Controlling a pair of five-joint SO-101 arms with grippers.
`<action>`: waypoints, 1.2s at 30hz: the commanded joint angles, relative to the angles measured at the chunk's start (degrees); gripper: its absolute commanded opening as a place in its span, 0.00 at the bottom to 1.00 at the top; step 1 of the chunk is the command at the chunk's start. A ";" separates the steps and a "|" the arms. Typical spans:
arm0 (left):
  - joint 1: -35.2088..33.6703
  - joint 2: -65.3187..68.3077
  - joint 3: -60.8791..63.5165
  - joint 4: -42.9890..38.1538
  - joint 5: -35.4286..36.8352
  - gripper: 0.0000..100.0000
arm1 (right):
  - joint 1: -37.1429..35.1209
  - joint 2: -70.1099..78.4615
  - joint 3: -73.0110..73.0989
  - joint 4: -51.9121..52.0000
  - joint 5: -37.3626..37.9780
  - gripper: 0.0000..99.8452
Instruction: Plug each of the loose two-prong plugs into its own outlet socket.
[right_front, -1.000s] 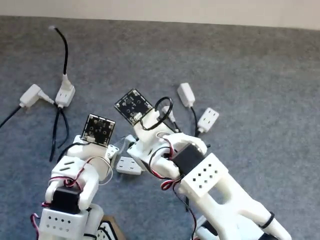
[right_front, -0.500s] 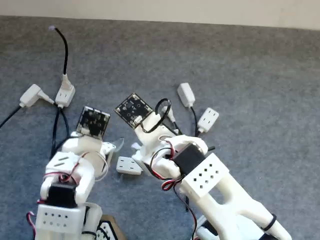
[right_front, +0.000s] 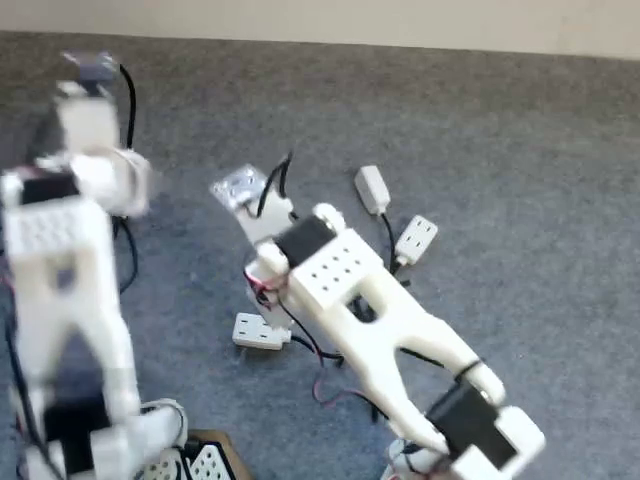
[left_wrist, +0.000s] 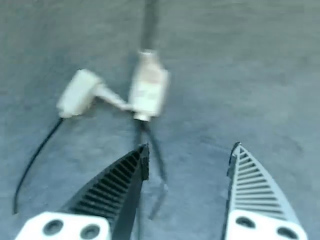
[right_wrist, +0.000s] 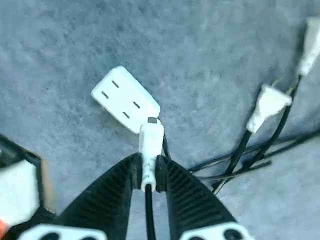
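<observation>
Between ribbed right fingers (right_wrist: 114, 192) — white plug (right_wrist: 150, 142)

Matt, fuzzy grey cloth table cover (right_wrist: 210, 55), smooth white plastic outlet socket (right_wrist: 125, 99) with a slight sheen, white plastic plug (right_wrist: 150, 140) just beside it, slightly glossy black rubbery cords (right_wrist: 239, 152) near it, ribbed matt black plastic fingers (right_wrist: 107, 197) on the right gripper (right_wrist: 148, 159)
</observation>
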 joint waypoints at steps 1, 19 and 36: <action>-9.45 24.04 -33.01 10.29 0.53 0.26 | 0.31 4.88 -14.99 9.63 -8.53 0.00; -23.60 76.97 -105.63 29.63 -2.02 0.26 | -4.70 10.95 -16.31 10.42 -30.59 0.00; -23.69 75.91 -105.19 30.15 -2.02 0.26 | -6.20 10.51 -3.38 0.22 -32.26 0.00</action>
